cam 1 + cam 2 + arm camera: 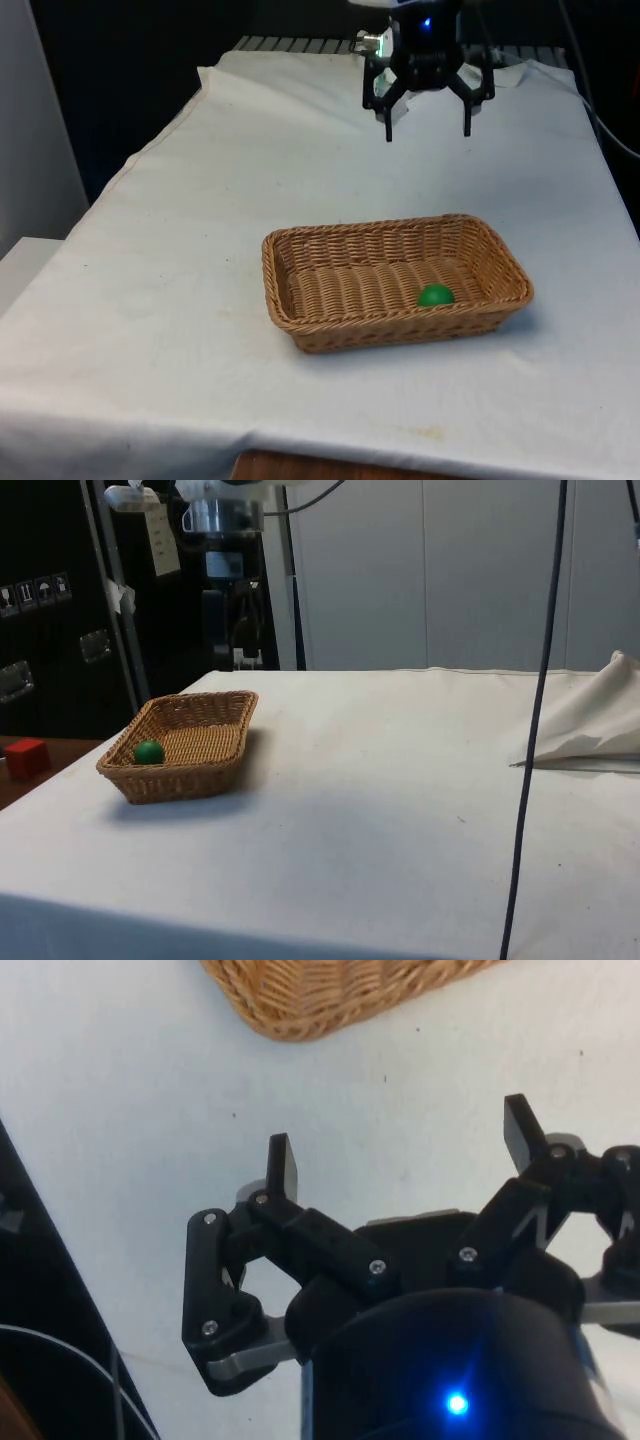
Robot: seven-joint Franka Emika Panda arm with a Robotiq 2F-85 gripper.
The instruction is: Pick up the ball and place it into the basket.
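A small green ball (pixel 435 296) lies inside the woven wicker basket (pixel 300 320), near its front right corner in the front view. From the side the ball (pixel 149 752) rests at the near end of the basket (pixel 225 765). My gripper (pixel 427 128) hangs open and empty well above the table, near the basket's back edge. In the wrist view the gripper (pixel 400 1155) has its fingers spread wide with nothing between them, and a corner of the basket (pixel 300 1000) shows beyond them.
A white cloth (pixel 200 200) covers the whole table. A red cube (pixel 26 757) sits on a low surface beside the table. A black cable (pixel 535 730) hangs down in the side view. Bunched cloth (pixel 590 725) lies at the table's far end there.
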